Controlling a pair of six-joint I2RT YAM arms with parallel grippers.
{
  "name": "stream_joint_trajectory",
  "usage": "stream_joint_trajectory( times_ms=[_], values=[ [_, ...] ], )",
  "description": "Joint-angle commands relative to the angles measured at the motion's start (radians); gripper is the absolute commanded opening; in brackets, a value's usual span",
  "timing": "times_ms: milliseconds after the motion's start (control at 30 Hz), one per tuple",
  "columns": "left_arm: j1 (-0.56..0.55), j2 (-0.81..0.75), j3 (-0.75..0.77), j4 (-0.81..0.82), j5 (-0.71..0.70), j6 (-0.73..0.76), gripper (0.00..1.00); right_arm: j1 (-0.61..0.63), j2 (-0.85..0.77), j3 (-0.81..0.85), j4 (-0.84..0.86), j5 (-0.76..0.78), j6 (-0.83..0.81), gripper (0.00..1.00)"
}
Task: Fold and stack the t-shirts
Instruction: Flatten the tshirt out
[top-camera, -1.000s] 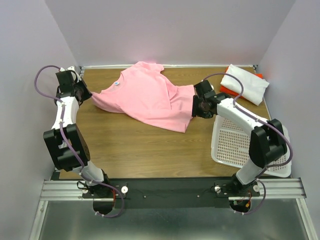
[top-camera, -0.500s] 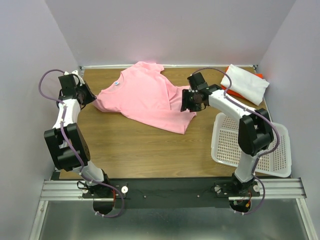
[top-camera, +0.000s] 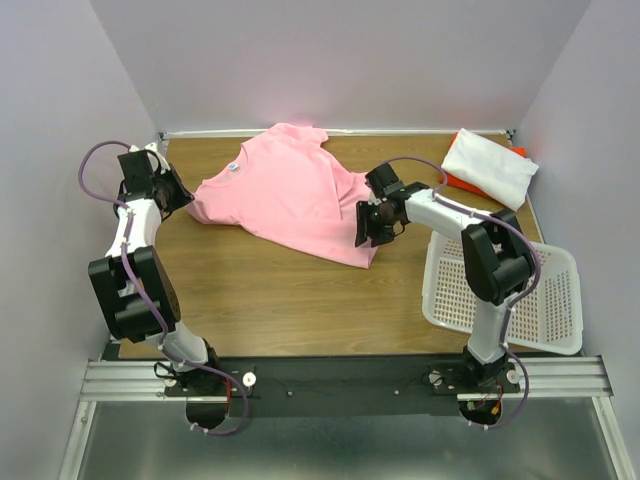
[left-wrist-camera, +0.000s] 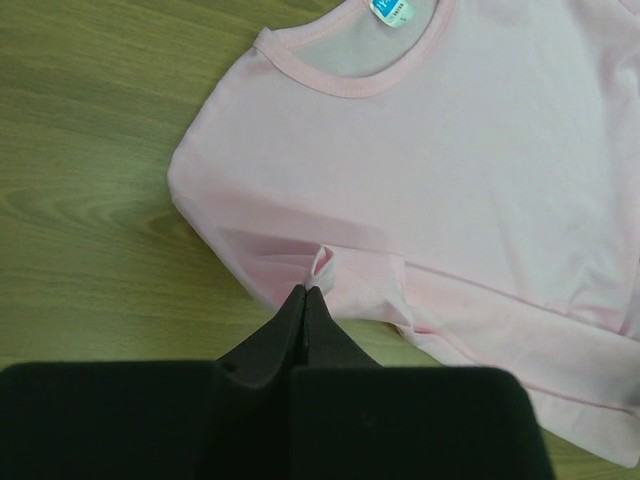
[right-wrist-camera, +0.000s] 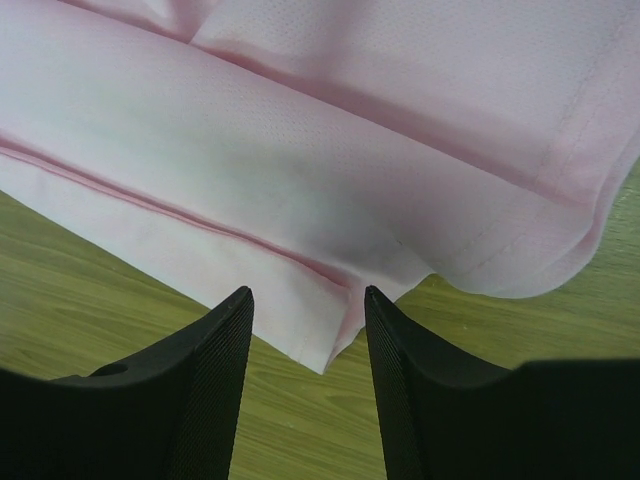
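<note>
Pink t-shirt (top-camera: 290, 195) lies spread on the far half of the table (top-camera: 270, 290), an arm at each side.
Left gripper (left-wrist-camera: 305, 293) is clamped on a pinch of sleeve edge; right gripper (right-wrist-camera: 307, 300) has its jaws apart over the hem corner.

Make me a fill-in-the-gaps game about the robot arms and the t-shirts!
1. The spread-out t-shirt is coloured ___.
2. The left gripper is ___ on a pinch of its cloth.
3. The right gripper has its jaws ___ at that shirt's hem corner.
4. On top of the orange-red t-shirt lies a folded one coloured ___.

Missing words: pink; shut; open; white.
</note>
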Motion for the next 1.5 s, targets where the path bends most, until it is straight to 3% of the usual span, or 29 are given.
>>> stream_joint_trajectory(
  times_ms=[0,633,933,1100,1467],
  values=[
    [-0.003,0.001,-0.01,0.014,0.02,0.007,0.0,0.016,0.019,-0.019,0.02,-0.027,0.001,0.55],
    [-0.005,0.021,0.003,0.013,0.026,0.009,0.0,0.032,0.025,-0.043,0.022,-0.019,-0.001,0.49],
    [-0.008,0.013,-0.003,0.011,0.019,0.012,0.0,0.033,0.028,-0.03,0.02,-0.027,-0.007,0.31],
    [-0.008,0.013,-0.007,0.011,0.017,0.013,0.0,0.033,0.009,-0.033,0.017,-0.019,0.006,0.02],
    [-0.054,0.004,0.016,0.024,-0.02,-0.043,0.0,0.022,-0.102,0.094,-0.009,0.082,0.019,0.0]
  ],
)
